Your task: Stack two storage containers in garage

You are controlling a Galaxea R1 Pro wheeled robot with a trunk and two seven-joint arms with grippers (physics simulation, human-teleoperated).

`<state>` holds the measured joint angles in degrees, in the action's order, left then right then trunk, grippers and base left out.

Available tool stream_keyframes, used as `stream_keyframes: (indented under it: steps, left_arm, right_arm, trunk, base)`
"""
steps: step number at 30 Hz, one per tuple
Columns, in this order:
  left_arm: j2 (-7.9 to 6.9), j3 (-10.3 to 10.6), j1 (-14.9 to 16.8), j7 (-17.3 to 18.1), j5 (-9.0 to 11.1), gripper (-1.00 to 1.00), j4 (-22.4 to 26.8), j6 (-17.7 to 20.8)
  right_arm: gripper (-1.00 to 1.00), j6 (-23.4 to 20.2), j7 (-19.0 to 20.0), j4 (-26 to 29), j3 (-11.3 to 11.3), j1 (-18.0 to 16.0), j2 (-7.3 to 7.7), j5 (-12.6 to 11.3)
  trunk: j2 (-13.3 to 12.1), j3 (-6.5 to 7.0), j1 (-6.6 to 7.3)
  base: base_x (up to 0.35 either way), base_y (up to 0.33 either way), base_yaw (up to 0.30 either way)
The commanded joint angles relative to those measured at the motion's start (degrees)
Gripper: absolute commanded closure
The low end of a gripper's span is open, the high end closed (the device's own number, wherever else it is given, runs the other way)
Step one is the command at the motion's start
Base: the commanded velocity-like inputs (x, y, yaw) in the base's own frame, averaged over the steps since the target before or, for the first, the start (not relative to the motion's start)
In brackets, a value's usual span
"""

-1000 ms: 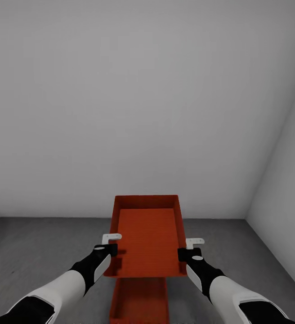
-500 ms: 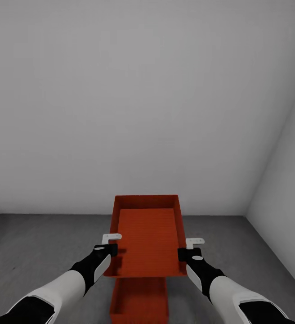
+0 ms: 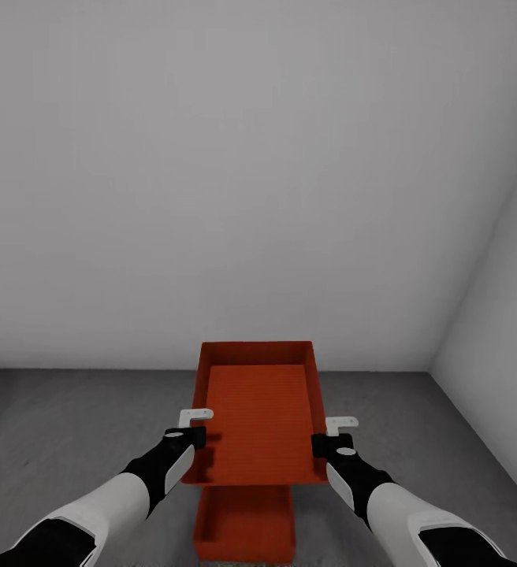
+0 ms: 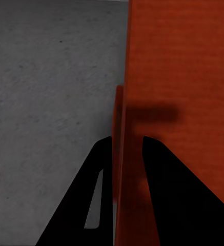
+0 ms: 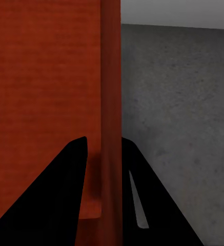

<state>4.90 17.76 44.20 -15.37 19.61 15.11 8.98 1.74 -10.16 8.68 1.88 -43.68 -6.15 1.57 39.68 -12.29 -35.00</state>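
The upper storage container (image 3: 260,417) was held in the air between both arms, level and open side up, its far end toward the pale grey wall (image 3: 211,181). Directly below its near end, the second storage container (image 3: 245,524) lay on the dark concrete floor (image 3: 61,433), mostly hidden under the carried one.

The left gripper (image 3: 193,433) pinched the left wall of the upper bin; in the left wrist view its two dark fingers (image 4: 158,195) stood narrow, one on each side of that thin wall. The right gripper (image 3: 324,441) did the same on the right wall, fingers (image 5: 70,189) closed to a slim gap around the rim.

The main risk was a bad landing. The carried bin appeared to sit farther from the robot than the one on the floor, though how far was hard to judge from above, so lowering straight down could set its near edge on the lower bin's far rim and leave it tilted or sliding off. The pinches on such thin walls could also slip if one arm dropped faster than the other, twisting the bin. Opening the fingers before it rested squarely would let it fall askew.
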Motion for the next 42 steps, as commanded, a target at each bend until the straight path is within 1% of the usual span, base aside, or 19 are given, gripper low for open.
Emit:
stream_keyframes:
  steps: [1, 42]
  left_arm:
    - [-3.32, -3.3, 0.1, -1.1, -1.3, 1.0, 0.3, -1.0]
    - [-3.23, -3.3, 0.1, -1.1, -1.3, 1.0, 0.2, -1.0]
  right_arm:
    - [1.0, 0.1, 0.5, -0.2, 0.2, 0.0, -0.01, -0.5]
    - [1.0, 0.1, 0.5, -0.2, 0.2, 0.0, -0.01, -0.4]
  trunk:
    - [0.1, -0.18, -0.01]
    - [0.1, -3.97, -0.01]
  base:
    - [0.0, 0.0, 0.0]
    - [0.0, 0.0, 0.0]
